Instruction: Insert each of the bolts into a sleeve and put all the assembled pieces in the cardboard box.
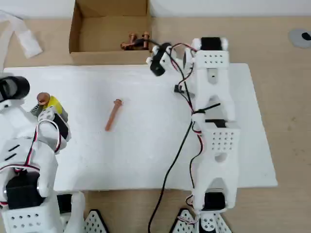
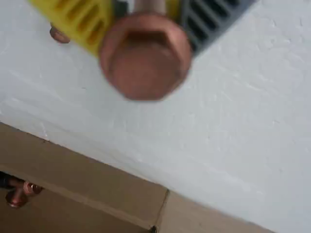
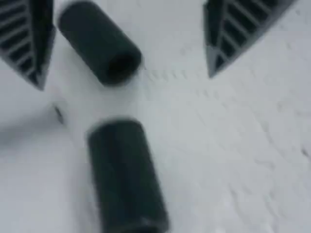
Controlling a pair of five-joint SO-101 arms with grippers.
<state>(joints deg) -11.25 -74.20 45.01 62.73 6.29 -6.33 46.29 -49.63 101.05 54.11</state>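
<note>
**Left gripper** [image 1: 45,103]: It sits at the left edge of the white sheet [image 1: 121,155] and is clenched on a copper bolt [image 2: 146,56]. The bolt's hexagonal head faces the left wrist camera. The yellow finger [image 2: 73,19] and the grey finger [image 2: 214,19] bear on the shank from opposite sides, just behind the head.

**Right gripper** [image 3: 125,78]: It sits at the far edge of the sheet, just beside the front wall of the cardboard box [image 1: 75,34]. The jaws are released and spread wide, touching nothing.

**Sleeves:** Two black sleeves lie flat on the sheet directly under the right gripper.
- The first sleeve [image 3: 99,41] lies between the spread fingers, with its open bore visible.
- The second sleeve [image 3: 126,179] lies just beside the first, separated from it by a narrow gap.

**Loose bolt** [image 1: 114,114]: It lies flat near the middle of the sheet with its head toward the box, well apart from both grippers.

**Cardboard box:** The box is open-topped and stands on the table [image 1: 282,87] beyond the sheet. The assembled pieces [image 1: 135,41] rest in its near right corner. The front wall of the box stands between them and the right gripper.

**Surroundings:**
- A black cable [image 1: 178,153] crosses the sheet alongside the right arm.
- A white strip [image 1: 24,39] lies at the table's far left corner.
</note>
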